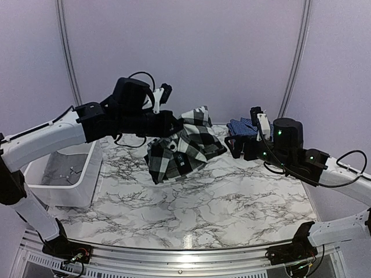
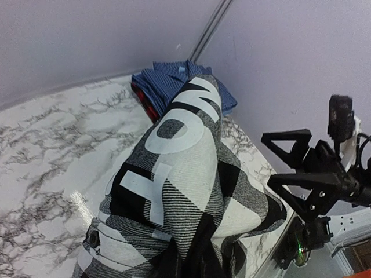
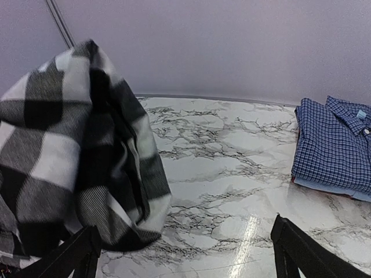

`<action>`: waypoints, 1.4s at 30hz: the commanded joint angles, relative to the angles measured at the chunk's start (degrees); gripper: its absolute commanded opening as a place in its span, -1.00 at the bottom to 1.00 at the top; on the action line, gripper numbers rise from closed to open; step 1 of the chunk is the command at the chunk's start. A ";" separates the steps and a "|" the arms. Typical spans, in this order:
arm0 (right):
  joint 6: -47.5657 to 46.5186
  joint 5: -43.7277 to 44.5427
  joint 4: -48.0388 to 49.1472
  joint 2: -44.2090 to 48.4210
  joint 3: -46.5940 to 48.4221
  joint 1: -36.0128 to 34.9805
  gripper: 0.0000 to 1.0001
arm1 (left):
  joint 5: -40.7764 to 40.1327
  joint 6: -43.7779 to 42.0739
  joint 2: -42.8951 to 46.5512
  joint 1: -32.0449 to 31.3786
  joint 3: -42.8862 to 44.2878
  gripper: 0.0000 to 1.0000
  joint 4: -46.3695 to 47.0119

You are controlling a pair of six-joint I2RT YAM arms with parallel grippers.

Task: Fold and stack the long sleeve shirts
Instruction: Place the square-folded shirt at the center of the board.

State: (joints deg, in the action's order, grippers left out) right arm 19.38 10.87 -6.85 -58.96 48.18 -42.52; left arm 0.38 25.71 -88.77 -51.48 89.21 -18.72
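Black-and-white buffalo-check cloth shirt (image 1: 182,147) hangs bunched above marble-pattern counter (image 1: 232,197), gripped by left tool (image 1: 173,126), fingers buried in cloth; likely raised for spreading. Right tool (image 2: 265,159) spread wide, empty, beside it. Blue fine-checked folded cloth shirt (image 3: 333,145) lies at far right: probable stack base.

— We're looking at a buffalo-check shirt (image 1: 182,147) in big black and white squares, greying where the stripes are crossing, aren't we?

— We are, and we're reading white block lettering (image 2: 194,133) across it.

— We're also seeing the collared shirt (image 3: 333,142) showing blue in a fine check with paler lines.

— And we're noting the table (image 1: 232,197) showing white marble with black and grey veining, the bin (image 1: 64,196) showing plain white, and the wall (image 1: 203,52) showing pale lilac.
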 commanded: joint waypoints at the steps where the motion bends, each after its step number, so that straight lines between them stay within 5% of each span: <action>1: -0.56 1.12 -1.32 0.82 1.89 0.16 0.97 | 5.71 3.63 -2.97 -1.38 -3.25 -1.00 9.01; 10: -2.02 -2.24 -1.36 0.71 0.01 0.16 0.97 | 10.43 3.07 -10.06 -4.15 -3.98 -1.00 11.07; 18: -2.43 -0.78 -4.07 0.78 1.95 0.11 0.97 | -2.59 -9.69 -11.59 -2.44 9.19 -1.00 -0.01; 27: -1.70 6.73 -7.70 1.58 2.59 0.24 0.97 | 11.97 -9.52 -14.10 -4.50 12.21 -1.00 -0.79; 32: -0.50 10.81 -10.26 3.05 3.28 1.29 0.97 | 22.24 -2.30 -14.14 -3.90 9.98 -1.00 7.53; 36: -0.48 8.25 -10.26 3.45 3.11 2.41 0.97 | 27.45 6.75 -17.61 4.61 6.21 -0.51 9.04; 38: -0.46 6.41 -10.43 2.12 3.06 2.77 0.97 | 29.03 10.35 -20.92 8.82 3.60 0.26 8.53; 40: -0.40 4.71 -10.84 0.51 3.26 2.84 0.97 | 27.98 8.72 -22.69 10.22 3.21 0.63 6.28; 42: -0.16 3.59 -12.11 -1.05 3.50 2.84 0.97 | 25.25 6.47 -22.10 10.01 3.15 0.76 3.78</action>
State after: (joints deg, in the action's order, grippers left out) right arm 18.41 17.45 -16.40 -57.32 49.17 -40.12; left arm 25.85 31.31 -108.99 -42.59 94.19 -11.86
